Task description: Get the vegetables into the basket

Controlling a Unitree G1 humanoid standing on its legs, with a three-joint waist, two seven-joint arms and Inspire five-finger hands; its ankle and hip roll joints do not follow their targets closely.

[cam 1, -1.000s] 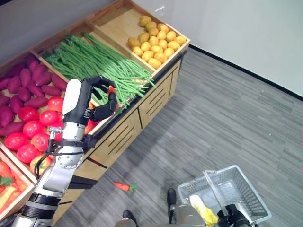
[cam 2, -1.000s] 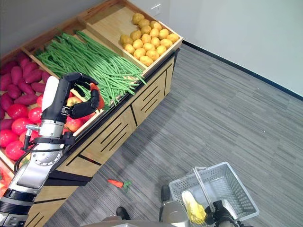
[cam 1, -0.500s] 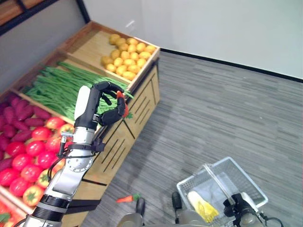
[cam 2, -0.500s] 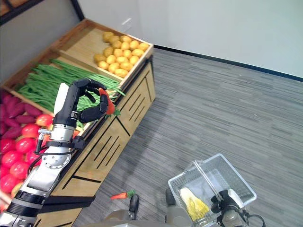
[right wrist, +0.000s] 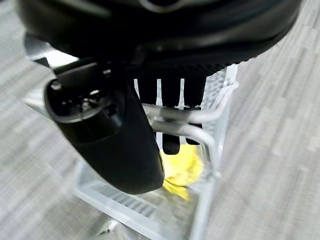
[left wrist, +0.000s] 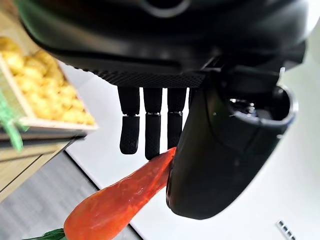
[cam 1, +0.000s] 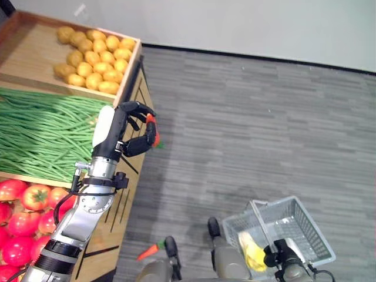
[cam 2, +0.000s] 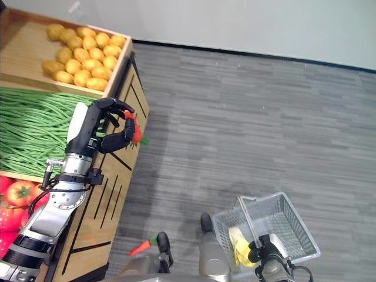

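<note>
My left hand (cam 1: 120, 126) is shut on an orange carrot (cam 1: 152, 130) with a green top, held in the air just past the front edge of the wooden stand (cam 1: 130, 64). In the left wrist view the thumb (left wrist: 225, 150) and fingers pinch the carrot (left wrist: 115, 205). My right hand (cam 1: 281, 257) is shut on the metal handle (right wrist: 175, 117) of a plastic basket (cam 1: 311, 229) low over the grey floor. A yellow vegetable (cam 1: 252, 252) lies inside the basket. Another carrot (cam 1: 147, 251) lies on the floor by the stand's base.
The stand holds potatoes (cam 1: 94, 59), long green beans (cam 1: 41, 129) and tomatoes (cam 1: 29, 211) in separate bins. Grey carpet floor (cam 1: 252, 129) stretches from the stand to the white wall.
The camera has swung, so the stand has slid left in view. My left hand has carried the carrot from over the bins out past the stand's front edge. The right hand keeps the basket.
</note>
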